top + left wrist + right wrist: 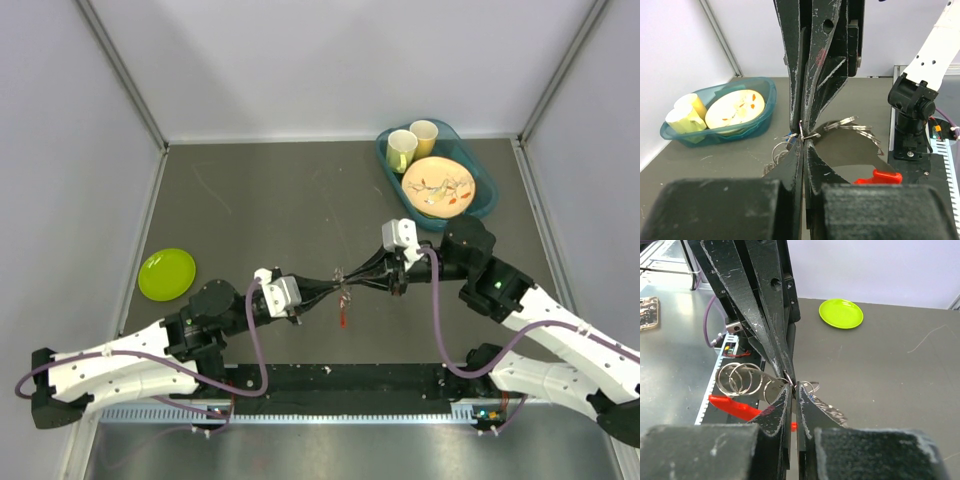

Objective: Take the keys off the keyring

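Note:
The keyring [341, 283] hangs above mid-table, pinched from both sides. My left gripper [326, 289] is shut on its thin wire loop [810, 134], and my right gripper [357, 281] is shut on the same wire [790, 378], tip to tip with the left. Several spare silver rings [740, 379] fan out beside the pinch. The keys dangle below: a silver blade [856, 126] and a red plastic head [880, 176], the red one also showing under the rings [732, 406] and in the top view [342, 318]. A trace of blue [792, 135] peeks out behind my left fingers.
A teal tray [487, 195] holding two yellow cups and a patterned plate stands at the back right. A green plate [167, 273] lies at the left. Grey walls enclose the table on three sides, and a metal rail runs along the near edge.

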Available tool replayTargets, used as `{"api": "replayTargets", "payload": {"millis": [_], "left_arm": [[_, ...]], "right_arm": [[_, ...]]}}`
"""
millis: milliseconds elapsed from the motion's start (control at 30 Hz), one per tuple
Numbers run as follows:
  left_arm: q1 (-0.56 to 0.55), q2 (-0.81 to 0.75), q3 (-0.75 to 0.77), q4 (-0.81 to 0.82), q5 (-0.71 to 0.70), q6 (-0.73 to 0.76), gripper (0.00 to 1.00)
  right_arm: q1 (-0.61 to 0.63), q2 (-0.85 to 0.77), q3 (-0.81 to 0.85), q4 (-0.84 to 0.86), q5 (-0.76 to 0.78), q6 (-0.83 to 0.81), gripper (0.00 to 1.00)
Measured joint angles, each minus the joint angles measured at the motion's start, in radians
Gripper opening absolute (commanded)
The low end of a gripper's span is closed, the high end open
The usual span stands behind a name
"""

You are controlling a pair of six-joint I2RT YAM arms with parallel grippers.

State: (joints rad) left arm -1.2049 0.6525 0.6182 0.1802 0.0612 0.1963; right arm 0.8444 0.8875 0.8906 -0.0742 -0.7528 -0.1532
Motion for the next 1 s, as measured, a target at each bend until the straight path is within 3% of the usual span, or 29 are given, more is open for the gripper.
{"api": "replayTargets", "payload": {"millis": [67,100,133,333,733,1000], "left_arm": [[0.000,0.001,0.000,0.000,-0.002,-0.005,0.03],[0.000,0.006,0.001,0.000,-0.006,-0.008,0.14],[0.000,0.010,0.003,-0.003,-0.012,-0.009,0.19],[0.000,0.031,0.059,-0.140,-0.104,-0.010,0.37],[0.000,-0.009,0.161,-0.317,-0.186,-0.092,0.41],[0.000,0.099,0.262,-0.325,-0.116,-0.138,0.34]], "right_arm": [[0.004,-0.003,0.000,0.000,0.005,-0.003,0.00],[0.005,-0.004,0.000,-0.002,0.012,-0.003,0.00],[0.005,-0.005,0.004,-0.016,0.020,-0.004,0.00],[0.012,0.062,0.167,-0.271,0.103,-0.034,0.00],[0.013,0.225,0.428,-0.745,0.162,-0.103,0.00],[0.013,0.298,0.486,-0.890,0.130,-0.093,0.00]]}}
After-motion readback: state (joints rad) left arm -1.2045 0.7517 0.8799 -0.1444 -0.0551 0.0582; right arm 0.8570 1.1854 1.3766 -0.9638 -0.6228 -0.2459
